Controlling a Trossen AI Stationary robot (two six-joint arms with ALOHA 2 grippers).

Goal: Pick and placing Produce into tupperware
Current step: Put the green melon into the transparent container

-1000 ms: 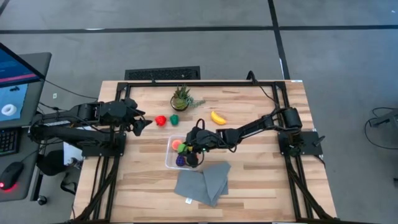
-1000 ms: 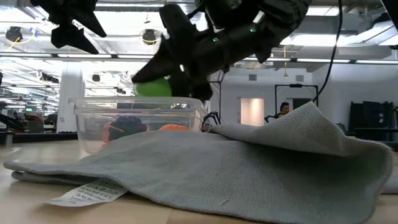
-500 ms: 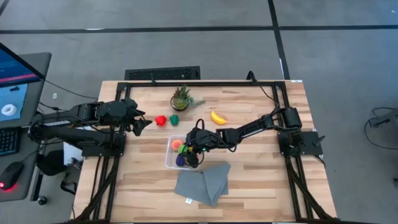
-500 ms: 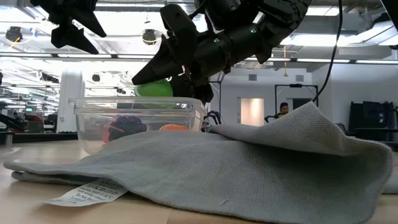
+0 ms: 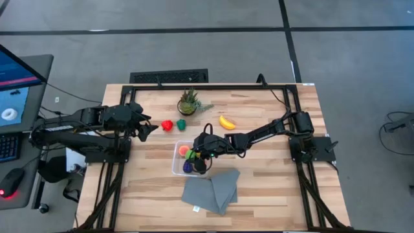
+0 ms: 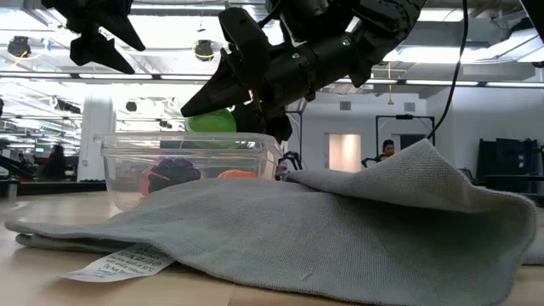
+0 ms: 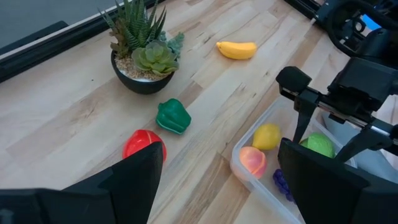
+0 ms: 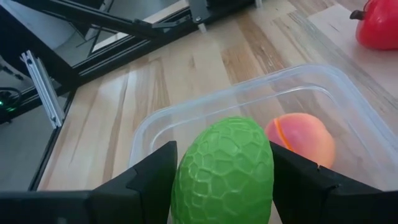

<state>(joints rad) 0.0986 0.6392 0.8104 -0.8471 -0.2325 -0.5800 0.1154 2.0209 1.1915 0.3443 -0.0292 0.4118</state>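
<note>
**Right gripper spreads over the container; green fruit at release**

1. Change observed. A second ago the right gripper (image 6: 223, 95) pinched the lime-green fruit (image 8: 224, 168) above the container (image 5: 176, 165). In the low view its fingers now stand spread, with the fruit (image 6: 211, 121) sitting between them at rim height. Arm position over the container is unchanged across the last half second.

2. Fruit location. The right wrist view shows the fruit between the two fingers with no clear gap on either side, directly above the container floor. Whether it rests on items below or is mid-drop cannot be told.

3. Container contents. A peach-pink fruit (image 7: 252, 160), a yellow one (image 7: 267, 135) and a purple one (image 6: 174, 170) already lie inside.

4. Remaining items. The banana (image 5: 227, 122), the red fruit (image 5: 167, 125) and the dark green pepper (image 5: 182, 123) lie on the table (image 5: 272, 188), apart from the container.

5. Left gripper (image 5: 150, 129). Spread, holding nothing, poised just beside the red fruit.

6. Assessment. This placement is judged effectively complete; roughly half the task remains. The right arm should lift clear before the left delivers.
</note>
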